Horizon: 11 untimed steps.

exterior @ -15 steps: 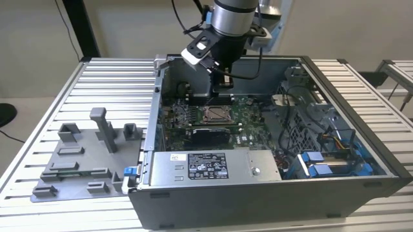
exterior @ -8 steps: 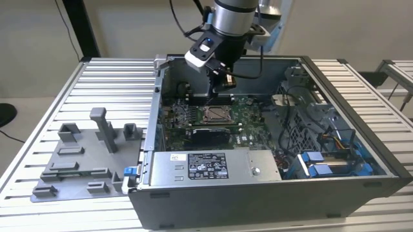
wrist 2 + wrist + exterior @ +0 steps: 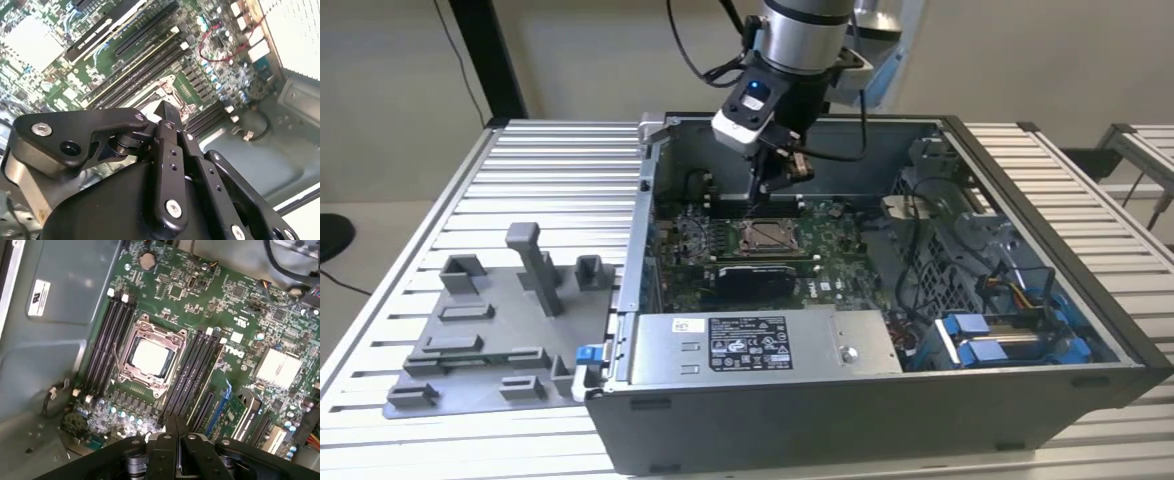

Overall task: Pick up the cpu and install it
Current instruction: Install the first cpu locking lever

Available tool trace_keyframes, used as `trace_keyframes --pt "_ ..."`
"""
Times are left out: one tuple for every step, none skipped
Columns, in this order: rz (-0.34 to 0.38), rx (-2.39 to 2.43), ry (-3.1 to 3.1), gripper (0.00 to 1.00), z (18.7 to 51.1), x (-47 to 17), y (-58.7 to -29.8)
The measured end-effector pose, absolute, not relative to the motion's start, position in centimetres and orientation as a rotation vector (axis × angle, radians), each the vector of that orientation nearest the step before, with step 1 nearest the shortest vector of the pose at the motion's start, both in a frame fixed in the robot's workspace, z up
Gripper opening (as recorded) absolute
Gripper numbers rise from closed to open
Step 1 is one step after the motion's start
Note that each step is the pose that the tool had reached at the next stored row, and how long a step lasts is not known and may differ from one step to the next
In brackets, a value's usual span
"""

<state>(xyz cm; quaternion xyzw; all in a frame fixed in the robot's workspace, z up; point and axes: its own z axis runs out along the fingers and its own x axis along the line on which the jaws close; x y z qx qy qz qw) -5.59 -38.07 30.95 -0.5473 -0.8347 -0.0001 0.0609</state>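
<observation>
resting in its socket frame (image 3: 150, 357), cpu (image 3: 149, 356), gripper (image 3: 779, 178) above

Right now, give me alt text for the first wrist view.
The cpu sits in its socket frame on the green motherboard, between banks of black memory slots. The gripper hovers above the board, shut and holding nothing.

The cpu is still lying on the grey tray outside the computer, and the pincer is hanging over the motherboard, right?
Not quite. The cpu is not on the grey tray; the first wrist view shows it sitting inside the socket frame on the motherboard. The rest holds: the pincer hangs over the motherboard.
</observation>
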Motion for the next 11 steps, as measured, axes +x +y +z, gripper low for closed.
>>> trace_keyframes --pt "0.001 -1.631 -2.542 0.00 30.94 -5.59 -38.07" --pt "0.003 -1.608 -2.556 0.00 30.95 -5.59 -38.07" --pt "0.005 -1.585 -2.570 0.00 30.95 -5.59 -38.07" --pt "0.007 -1.563 -2.584 0.00 30.95 -5.59 -38.07" --pt "0.008 -1.538 -2.599 0.00 30.95 -5.59 -38.07" --pt "0.010 -1.514 -2.613 0.00 30.94 -5.59 -38.07" --pt "0.012 -1.490 -2.627 0.00 30.95 -5.59 -38.07" --pt "0.013 -1.467 -2.640 0.00 30.95 -5.59 -38.07" --pt "0.015 -1.443 -2.653 0.00 30.95 -5.59 -38.07" --pt "0.017 -1.418 -2.667 0.00 30.95 -5.58 -38.07" --pt "0.018 -1.395 -2.679 0.00 30.95 -5.58 -38.07"
